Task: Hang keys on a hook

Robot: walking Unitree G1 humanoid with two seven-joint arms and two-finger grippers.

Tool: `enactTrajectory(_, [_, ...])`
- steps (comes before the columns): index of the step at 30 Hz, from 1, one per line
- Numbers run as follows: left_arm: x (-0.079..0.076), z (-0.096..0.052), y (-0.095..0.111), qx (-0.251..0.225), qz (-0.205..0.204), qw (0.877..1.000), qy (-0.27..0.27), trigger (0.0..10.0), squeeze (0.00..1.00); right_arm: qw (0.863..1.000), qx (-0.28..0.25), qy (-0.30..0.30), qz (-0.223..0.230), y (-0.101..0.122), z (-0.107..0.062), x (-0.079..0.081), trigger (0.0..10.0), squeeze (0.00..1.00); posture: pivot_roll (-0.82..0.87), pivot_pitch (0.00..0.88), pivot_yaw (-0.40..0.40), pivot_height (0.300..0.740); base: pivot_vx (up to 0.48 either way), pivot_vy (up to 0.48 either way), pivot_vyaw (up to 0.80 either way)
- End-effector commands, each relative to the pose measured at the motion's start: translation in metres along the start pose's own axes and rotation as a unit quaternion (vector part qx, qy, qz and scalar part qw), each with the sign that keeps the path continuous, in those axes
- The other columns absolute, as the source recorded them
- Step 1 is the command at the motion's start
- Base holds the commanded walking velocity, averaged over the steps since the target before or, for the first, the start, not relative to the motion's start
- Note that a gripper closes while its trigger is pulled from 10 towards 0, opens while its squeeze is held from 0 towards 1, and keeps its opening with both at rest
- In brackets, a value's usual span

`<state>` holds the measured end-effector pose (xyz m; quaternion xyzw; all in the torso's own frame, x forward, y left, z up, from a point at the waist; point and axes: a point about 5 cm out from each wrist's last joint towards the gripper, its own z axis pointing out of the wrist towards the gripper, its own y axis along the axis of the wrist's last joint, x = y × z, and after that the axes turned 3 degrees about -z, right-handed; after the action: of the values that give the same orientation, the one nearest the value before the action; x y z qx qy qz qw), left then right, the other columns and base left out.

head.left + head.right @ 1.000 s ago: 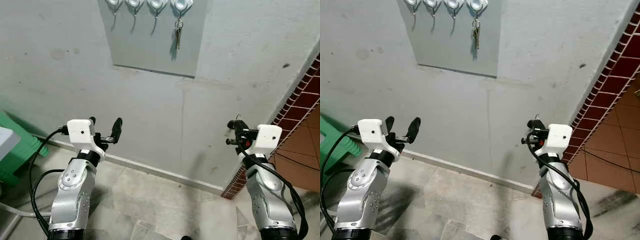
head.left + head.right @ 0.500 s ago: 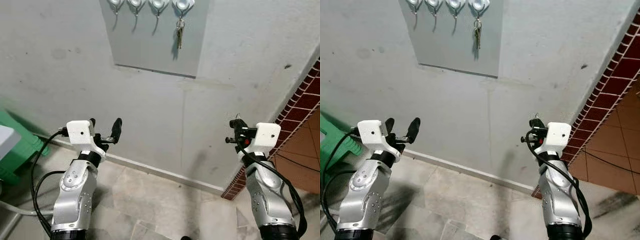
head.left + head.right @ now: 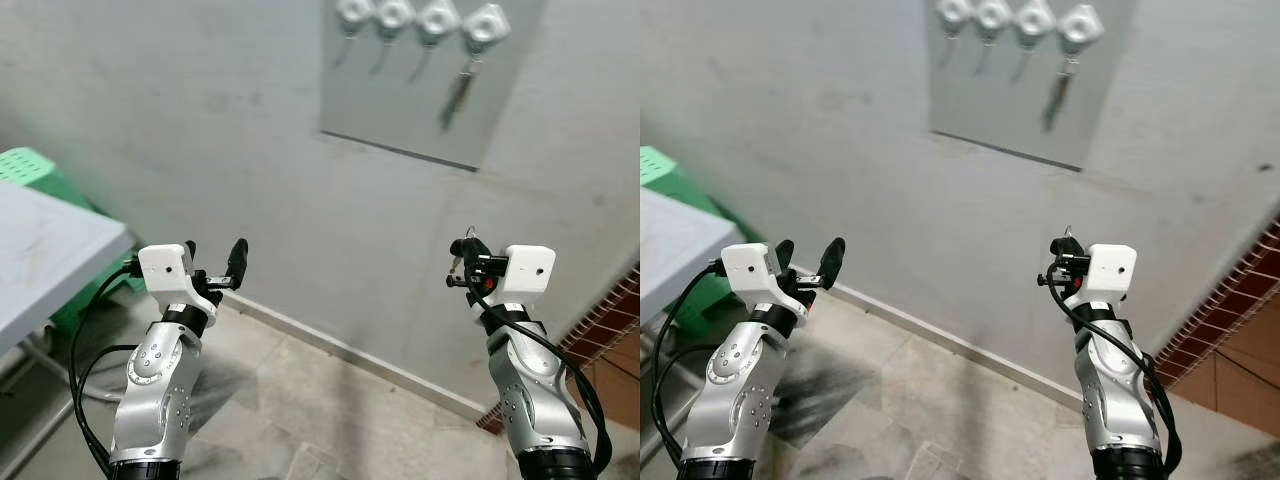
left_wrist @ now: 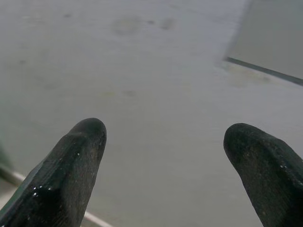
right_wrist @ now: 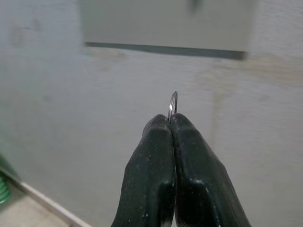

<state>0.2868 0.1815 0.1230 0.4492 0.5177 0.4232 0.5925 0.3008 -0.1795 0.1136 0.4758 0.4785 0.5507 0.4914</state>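
- Right gripper: fingers pressed together on a thin wire ring that stands out past the tips. By the task this is judged to be a key ring; any keys below it are hidden.
- Position of the right gripper: raised in front of the wall, on the right of the scene, low and near.
- Hook board: a grey panel fixed high on the wall, far and up from the right gripper and slightly to its left. The right arm is the nearer of the two to it.
- Hooks: four in a row across the top of the board. A set of keys already hangs, long axis downward, from the rightmost hook.
- Free hooks: the three to the left, e.g. the one next along, appear bare, though the view is blurred.
- Coming move, as a judgement: the ring must travel upward and forward to a free hook, so the robot likely needs to stand closer.
- Left gripper: fingers spread wide apart, holding nothing, pointed at bare wall on the left.
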Motion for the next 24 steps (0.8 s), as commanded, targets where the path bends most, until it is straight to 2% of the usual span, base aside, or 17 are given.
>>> enactTrajectory(1, [-0.0033,0.0014,-0.0028,0.004,0.002,1.0,-0.003,10.0,0.0,1.0,0.001,-0.006,-0.005,0.001,-0.0019,-0.0062,10.0,0.0,0.03,0.093,-0.02,0.74,0.0,0.442,0.0])
enactTrajectory(17, [-0.0036,-0.0019,-0.0071,0.008,0.004,1.0,-0.002,10.0,0.0,1.0,0.006,0.005,-0.006,-0.0011,-0.0036,-0.0034,10.0,0.0,0.03,0.082,-0.028,0.74,0.0,0.446,0.0])
enactTrajectory(19, [-0.0041,-0.0019,-0.008,0.009,-0.008,1.0,-0.001,10.0,0.0,1.0,0.006,0.006,-0.005,-0.0011,-0.0038,-0.003,10.0,0.0,0.03,0.082,-0.028,0.74,0.0,0.337,0.0])
enactTrajectory(24, [-0.0063,-0.0017,-0.009,0.013,-0.002,1.0,-0.005,10.0,0.0,1.0,0.006,0.006,-0.006,-0.0007,-0.0042,-0.0031,10.0,0.0,0.03,0.084,-0.025,0.74,0.0,0.0,0.0])
